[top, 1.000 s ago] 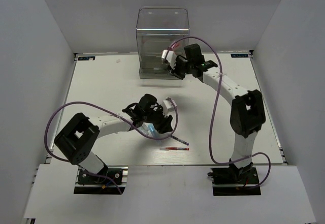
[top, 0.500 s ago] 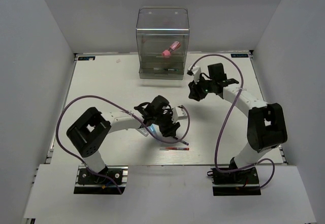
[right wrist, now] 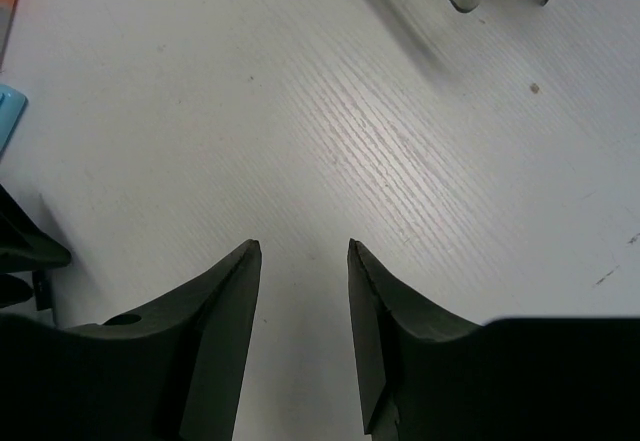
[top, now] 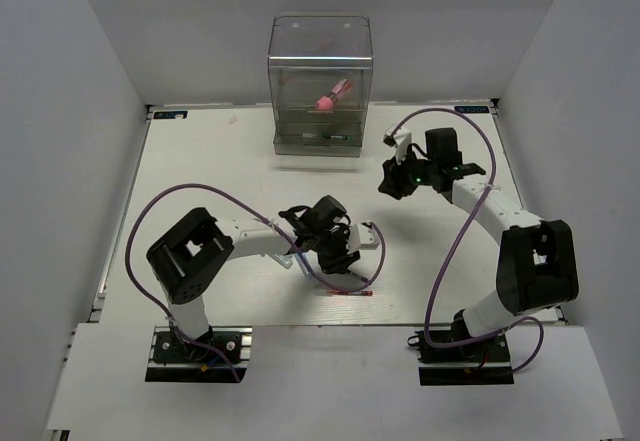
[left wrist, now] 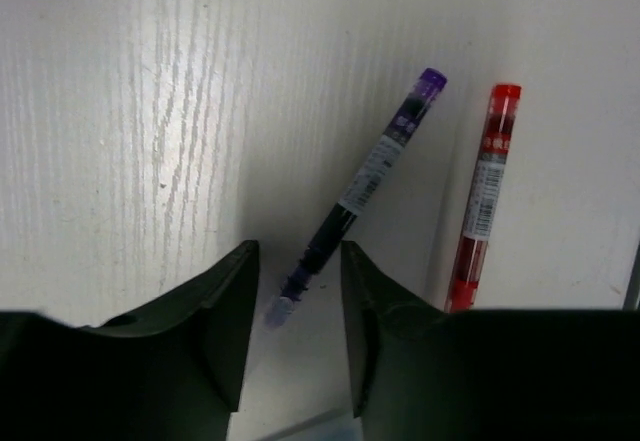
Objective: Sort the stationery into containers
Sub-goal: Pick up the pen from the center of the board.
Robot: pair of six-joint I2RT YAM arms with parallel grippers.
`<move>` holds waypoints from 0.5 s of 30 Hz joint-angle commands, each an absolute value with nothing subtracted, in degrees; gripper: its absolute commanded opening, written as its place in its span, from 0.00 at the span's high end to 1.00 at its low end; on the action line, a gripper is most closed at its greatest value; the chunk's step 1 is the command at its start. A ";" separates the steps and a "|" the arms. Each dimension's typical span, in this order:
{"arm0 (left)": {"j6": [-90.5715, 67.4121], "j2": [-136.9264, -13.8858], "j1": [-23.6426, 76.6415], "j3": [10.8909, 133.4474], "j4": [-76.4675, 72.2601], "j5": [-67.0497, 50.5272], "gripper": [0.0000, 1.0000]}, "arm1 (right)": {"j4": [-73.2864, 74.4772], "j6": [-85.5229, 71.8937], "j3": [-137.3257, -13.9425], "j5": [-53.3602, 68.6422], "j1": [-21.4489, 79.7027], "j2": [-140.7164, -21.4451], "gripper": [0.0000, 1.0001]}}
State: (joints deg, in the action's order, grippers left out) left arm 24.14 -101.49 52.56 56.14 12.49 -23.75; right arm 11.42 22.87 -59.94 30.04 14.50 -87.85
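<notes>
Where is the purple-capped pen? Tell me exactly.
In the left wrist view, the purple-capped pen lies flat on the table, one end in the gap under the left tool, with the red pen alongside, not touching.

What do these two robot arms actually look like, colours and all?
The left arm and right arm match: slim white tubes joined by chunky black blocks. A purple cable loops loosely along each one. The fingers are dark, wedge-shaped plates. A small green light glows just behind the right gripper.
</notes>
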 commanded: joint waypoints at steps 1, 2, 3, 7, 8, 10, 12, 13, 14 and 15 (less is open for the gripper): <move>26.28 -103.70 53.53 58.88 15.99 -20.83 0.55 | 9.14 20.83 -58.54 31.90 13.80 -85.52 0.53; 27.15 -104.41 54.22 59.58 16.61 -19.79 0.56 | 9.23 20.66 -58.27 31.99 13.80 -85.17 0.53; 27.16 -105.89 54.23 59.59 17.22 -18.30 0.58 | 9.14 20.65 -58.10 32.34 13.62 -84.91 0.53; 27.69 -107.40 56.16 60.21 17.75 -14.77 0.63 | 8.70 20.30 -56.52 32.26 12.92 -83.59 0.53; 27.69 -108.01 56.16 59.60 17.23 -13.37 0.64 | 8.53 20.30 -56.25 32.17 12.92 -82.97 0.53; 27.08 -108.71 56.78 59.59 16.70 -11.87 0.66 | 8.53 20.30 -55.37 32.34 12.57 -82.44 0.53; 27.07 -109.42 57.30 59.06 16.70 -9.59 0.73 | 8.44 20.22 -55.11 32.69 12.31 -82.18 0.53; 26.55 -110.12 57.30 59.06 16.70 -8.19 0.79 | 8.35 20.13 -54.67 32.87 12.13 -82.00 0.53; 26.54 -110.13 57.30 59.06 16.70 -7.65 0.83 | 8.35 20.04 -54.41 33.13 12.22 -82.09 0.53; 25.85 -110.13 57.30 59.06 16.18 -7.12 0.87 | 8.26 19.87 -54.32 33.40 11.87 -82.00 0.53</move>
